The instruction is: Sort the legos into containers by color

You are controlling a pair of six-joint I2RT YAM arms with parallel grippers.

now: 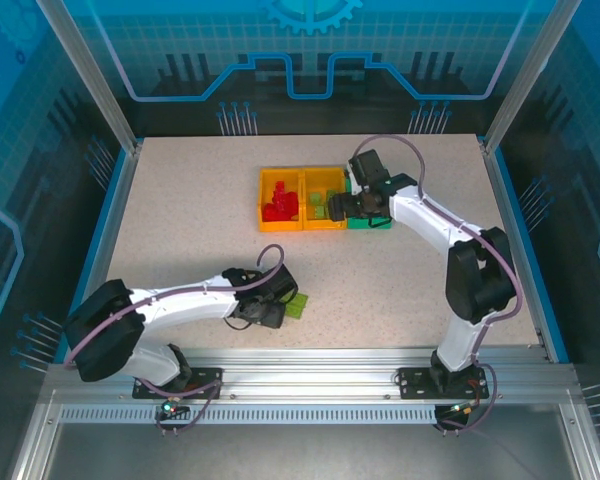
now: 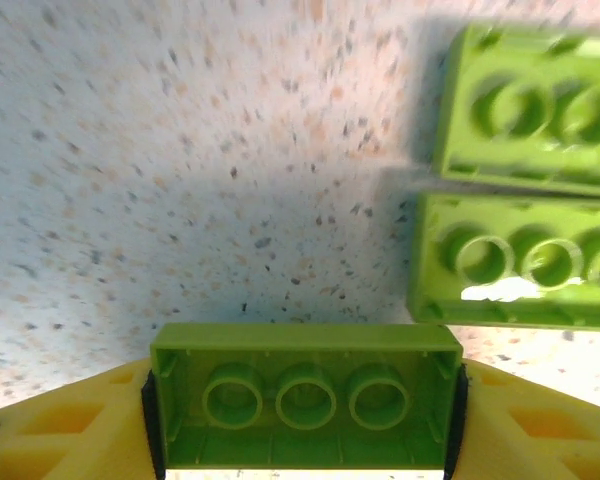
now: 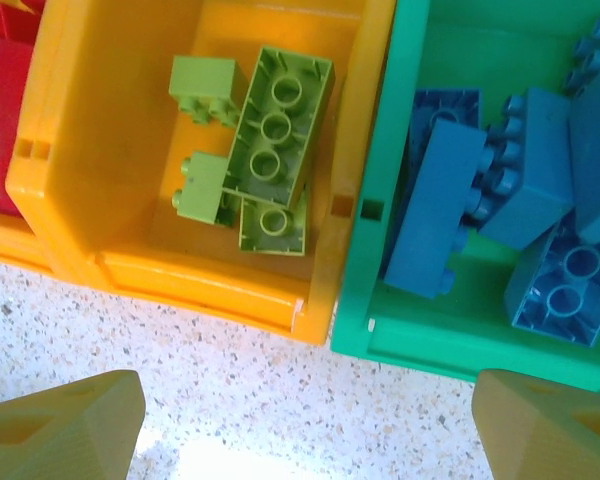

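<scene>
1. PICK-UP UNDER WAY: The left jaws pinch a lime green brick (image 2: 305, 405) by its two ends, a yellow finger (image 2: 60, 435) on each side, hollow face to the wrist camera. It sits low over the speckled worktop (image 2: 180, 150); whether it is clear of the surface cannot be told.
2. A farther loose brick (image 2: 525, 110) and a nearer loose brick (image 2: 520, 265), both lime, lie just to its right, close alongside each other.
3. Across the worktop the row of containers is well filled. The left orange bin (image 1: 263, 205) holds red bricks (image 1: 278, 207), the middle orange bin (image 3: 180, 275) holds lime bricks (image 3: 275, 130), and the green bin (image 3: 380, 150) holds blue bricks (image 3: 440, 220). The sort looks close to done, with the lime group by the left arm (image 1: 180, 305) seemingly the last.
4. The right jaws stand spread wide with nothing between the fingers (image 3: 60, 430), hanging above the near wall where the middle and green bins meet.
5. NEXT, by this reading: raise the pinched brick straight up so it does not nudge its two neighbours. Then carry it over the near wall of the middle orange bin and let go inside.
6. ROOM: Bare worktop lies between the left arm and the bins, so the path looks open. The tight spots are the front rail (image 1: 310, 365) near the loose bricks and the right arm (image 1: 435, 225) crowding the target bin's right side.
</scene>
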